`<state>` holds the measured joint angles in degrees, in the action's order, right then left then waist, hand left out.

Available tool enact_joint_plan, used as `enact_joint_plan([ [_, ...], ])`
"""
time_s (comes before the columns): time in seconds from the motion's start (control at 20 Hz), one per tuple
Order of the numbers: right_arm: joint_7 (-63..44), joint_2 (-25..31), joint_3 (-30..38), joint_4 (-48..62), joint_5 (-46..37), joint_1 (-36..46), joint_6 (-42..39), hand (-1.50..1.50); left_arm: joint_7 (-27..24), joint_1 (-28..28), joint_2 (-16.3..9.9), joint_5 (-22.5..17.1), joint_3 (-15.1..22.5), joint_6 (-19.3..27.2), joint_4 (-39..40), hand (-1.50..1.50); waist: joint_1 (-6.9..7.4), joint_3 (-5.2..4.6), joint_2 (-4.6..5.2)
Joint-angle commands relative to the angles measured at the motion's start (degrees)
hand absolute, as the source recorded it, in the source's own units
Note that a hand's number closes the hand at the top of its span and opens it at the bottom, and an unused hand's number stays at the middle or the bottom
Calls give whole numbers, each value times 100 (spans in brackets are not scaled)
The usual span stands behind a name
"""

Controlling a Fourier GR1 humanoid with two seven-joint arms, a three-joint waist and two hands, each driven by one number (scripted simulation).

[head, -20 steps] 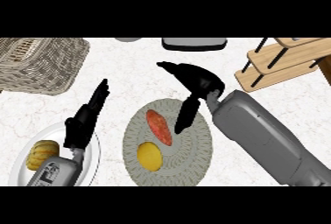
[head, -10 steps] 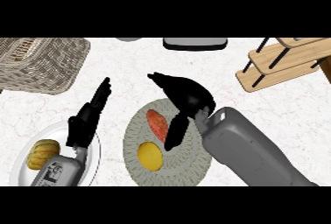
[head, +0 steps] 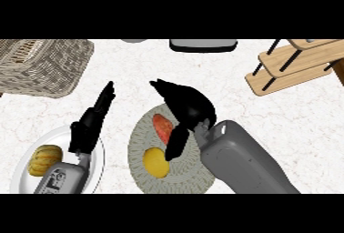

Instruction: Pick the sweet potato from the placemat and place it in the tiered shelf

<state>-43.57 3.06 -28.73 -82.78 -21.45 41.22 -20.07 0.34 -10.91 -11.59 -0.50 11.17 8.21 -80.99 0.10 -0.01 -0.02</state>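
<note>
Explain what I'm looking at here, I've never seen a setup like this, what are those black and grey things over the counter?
You are looking steeply down from a humanoid robot's head at a kitchen counter. The grey tubes are its forearms, the black parts its hands. The right hand hangs over a round woven placemat, right above the reddish sweet potato, with a yellow item beside it. It holds nothing yet. The left hand rests open by a white plate bearing a small squash. A wicker basket sits upper left, the wooden tiered shelf upper right.

Two smooth grey forearms with rounded casings end in glossy black hands: the left hand (head: 89,125) slender, the right hand (head: 187,105) broader.
</note>
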Motion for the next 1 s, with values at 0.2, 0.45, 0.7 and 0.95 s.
enact_joint_plan([
  [0.2, 38, -299, -243, 140, -450, -356, 314, -150, 91, 276, 26, 128, -178, -254, -327, 0, 17, 1, -1],
  [0.45, 124, -304, -109, 307, -541, -352, 226, -150, 117, 261, 106, 248, -280, -365, -226, 0, 17, 1, 0],
  [0.7, 288, -305, -17, 571, -747, -315, 60, -150, 450, 284, 338, 438, -120, -229, -725, 0, 28, 2, -3],
  [0.95, 439, -306, -9, 893, -868, -224, -65, -150, 219, -152, 330, 456, -536, -349, 66, 0, 10, 0, 5],
])
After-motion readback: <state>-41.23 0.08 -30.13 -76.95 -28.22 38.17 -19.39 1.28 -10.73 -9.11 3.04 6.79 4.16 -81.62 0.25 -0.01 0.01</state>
